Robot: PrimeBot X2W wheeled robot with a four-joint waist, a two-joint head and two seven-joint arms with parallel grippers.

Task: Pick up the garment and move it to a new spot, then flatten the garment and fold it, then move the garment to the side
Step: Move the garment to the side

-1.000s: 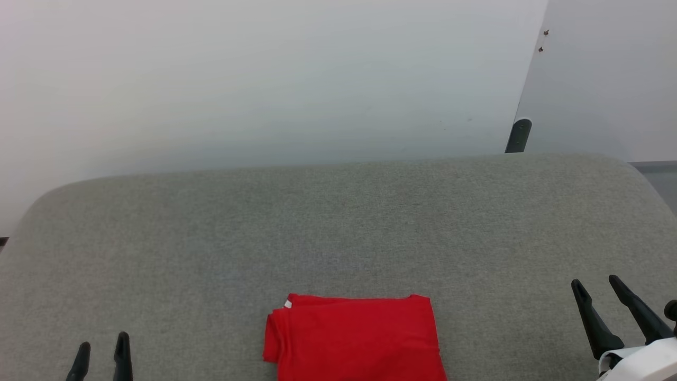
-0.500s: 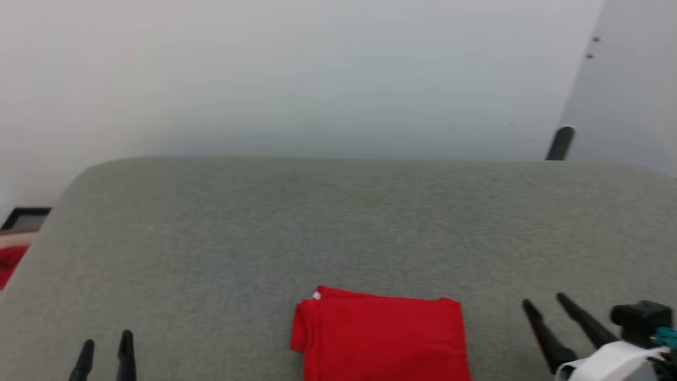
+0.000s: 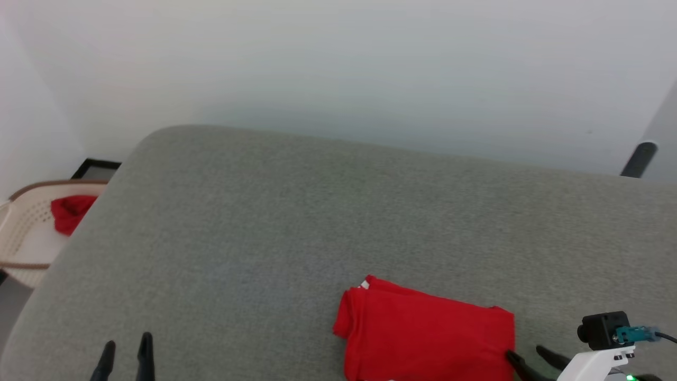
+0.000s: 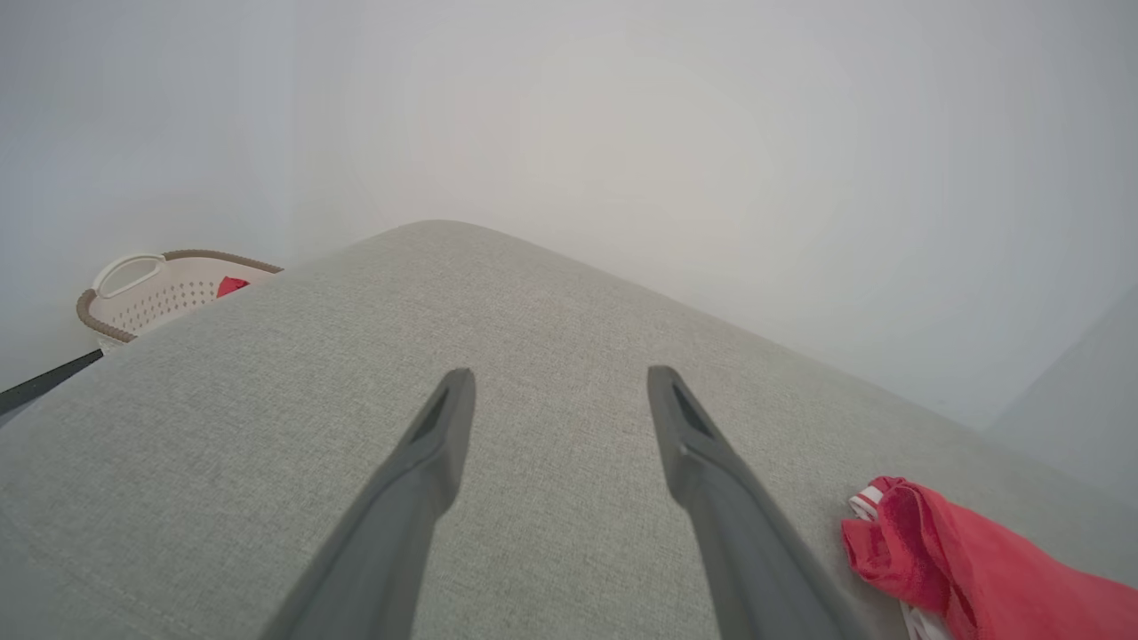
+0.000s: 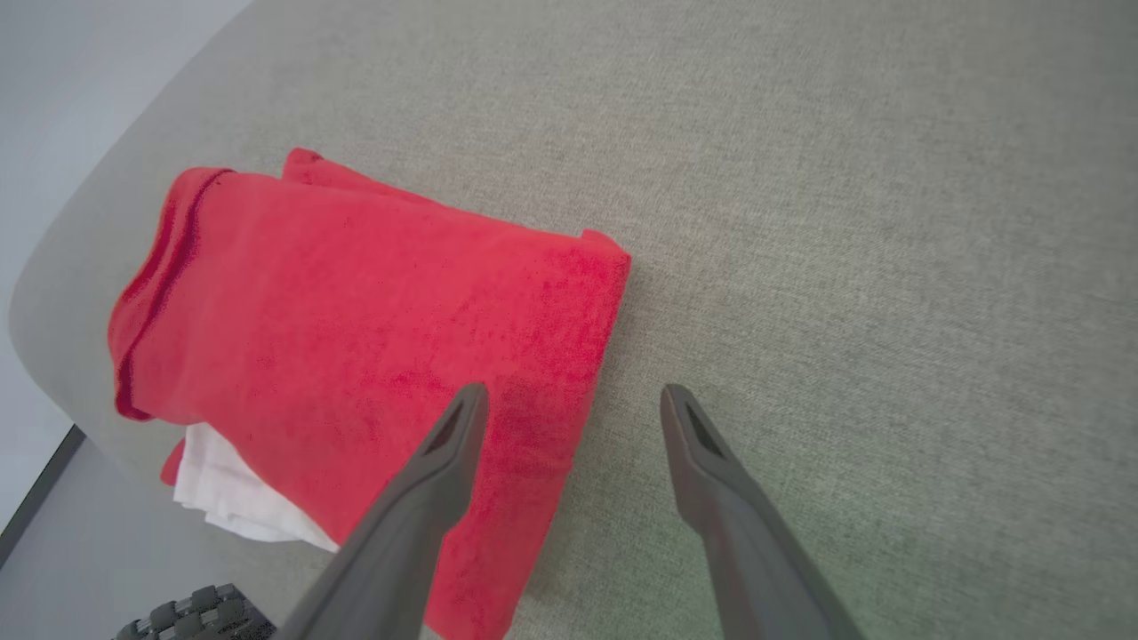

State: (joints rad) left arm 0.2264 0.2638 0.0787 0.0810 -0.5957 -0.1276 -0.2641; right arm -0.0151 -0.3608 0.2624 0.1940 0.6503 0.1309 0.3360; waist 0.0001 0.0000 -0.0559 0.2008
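Your head camera has swung to the left since a second ago, so the whole scene has slid right and a cream perforated basket [image 3: 21, 233] with a small red cloth [image 3: 71, 211] in it has come into view beyond the left end of the grey surface [image 3: 317, 211]. Against the garment [image 3: 428, 333] itself, your right tool [image 3: 525, 352] has closed in: it stood well apart before, and now its fingertips sit at the garment's right edge.

You have the garment folded into a neat red rectangle, lying flat near the front edge of the surface, with a bit of white sleeve [image 5: 222, 498] poking out from under one side.

From the right wrist, your right tool [image 5: 573, 391] is spread wide and empty, one finger over the garment's [image 5: 356, 338] edge, the other over bare surface. Whether it touches the fabric, you cannot tell.

Your left tool [image 4: 562, 378] is also spread wide, holding nothing, above bare surface well left of the garment [image 4: 978, 569].
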